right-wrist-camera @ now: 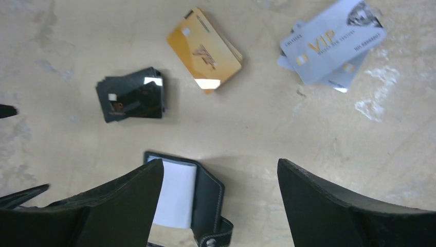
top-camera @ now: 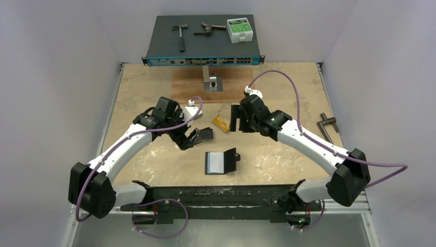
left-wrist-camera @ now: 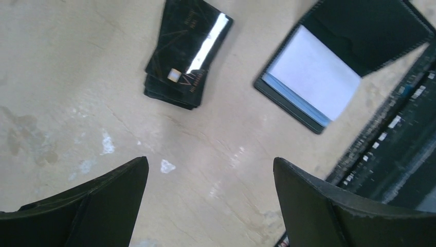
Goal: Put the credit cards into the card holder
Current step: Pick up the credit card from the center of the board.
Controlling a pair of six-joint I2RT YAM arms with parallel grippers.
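Observation:
The card holder (top-camera: 221,162) lies open on the table, clear pockets up, snap tab (top-camera: 236,155) at its right; it also shows in the left wrist view (left-wrist-camera: 339,62) and the right wrist view (right-wrist-camera: 205,198). A gold-orange card stack (right-wrist-camera: 204,49) and silver-grey cards with gold print (right-wrist-camera: 331,43) lie flat; the gold one shows from above (top-camera: 222,122). A stack of black cards (left-wrist-camera: 187,51) lies beside my left gripper (top-camera: 187,140), which is open and empty above bare table (left-wrist-camera: 211,170). My right gripper (right-wrist-camera: 221,172) is open and empty above the cards (top-camera: 235,119).
A network switch (top-camera: 203,60) stands at the back with a hammer (top-camera: 180,36) and a white-green box (top-camera: 239,29) on it. A wooden board (top-camera: 190,87) carries a metal bracket (top-camera: 211,82). A metal tool (top-camera: 326,126) lies at the right.

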